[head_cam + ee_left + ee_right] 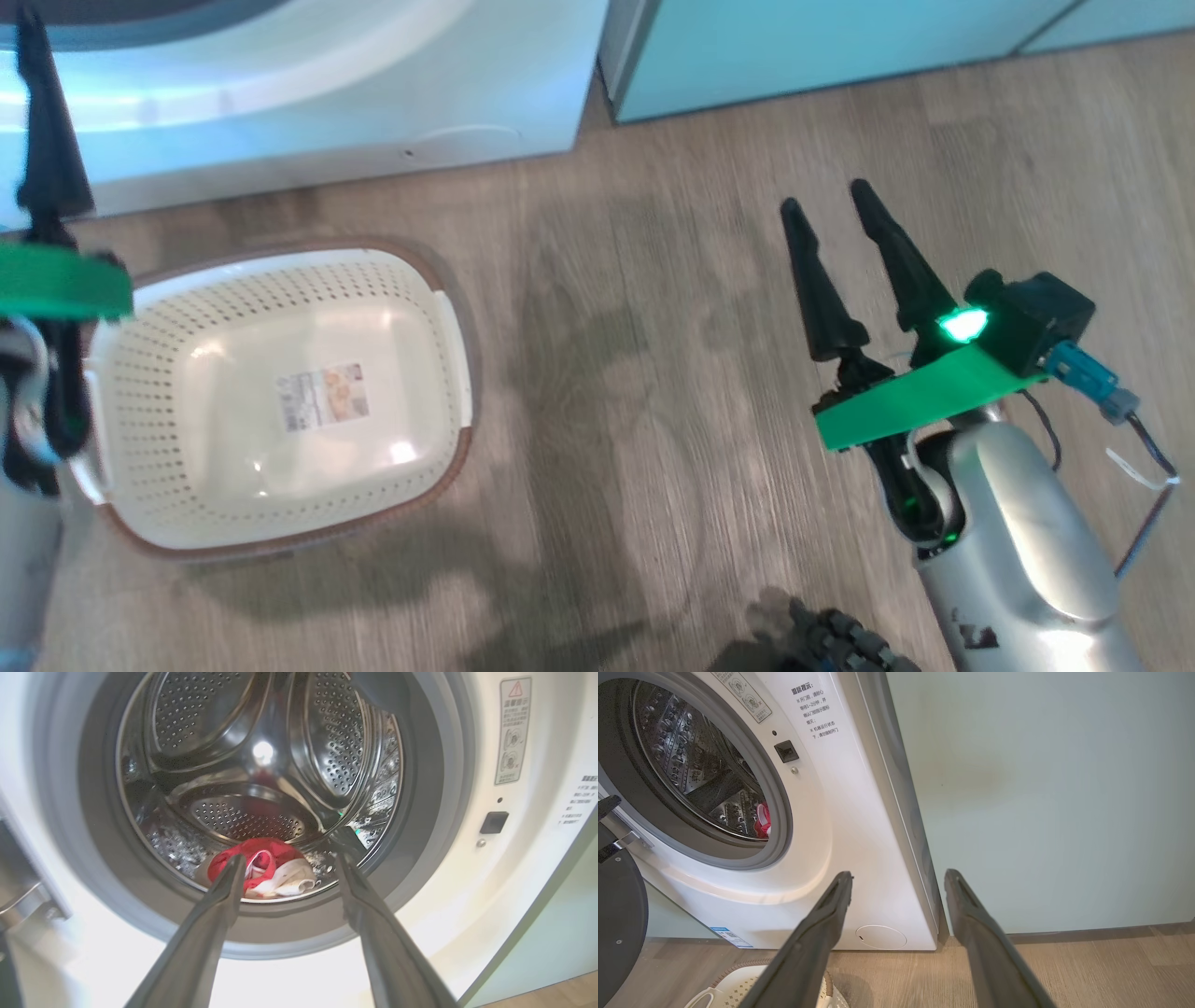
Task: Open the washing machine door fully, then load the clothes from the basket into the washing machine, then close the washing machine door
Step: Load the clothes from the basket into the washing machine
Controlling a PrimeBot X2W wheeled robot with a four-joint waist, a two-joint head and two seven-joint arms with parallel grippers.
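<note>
Clothes (261, 868) sat at the drum (252, 816) front lip, lower centre, basket (280, 271) lower left empty, left fingers (224, 896) and right fingers (822, 919) both wide and empty, so closing the door (619, 914) risked trapping fabric.

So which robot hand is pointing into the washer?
The left gripper: its jaws aim into the drum at the red clothes. The right gripper points past the washer at the green cabinet instead.
</note>
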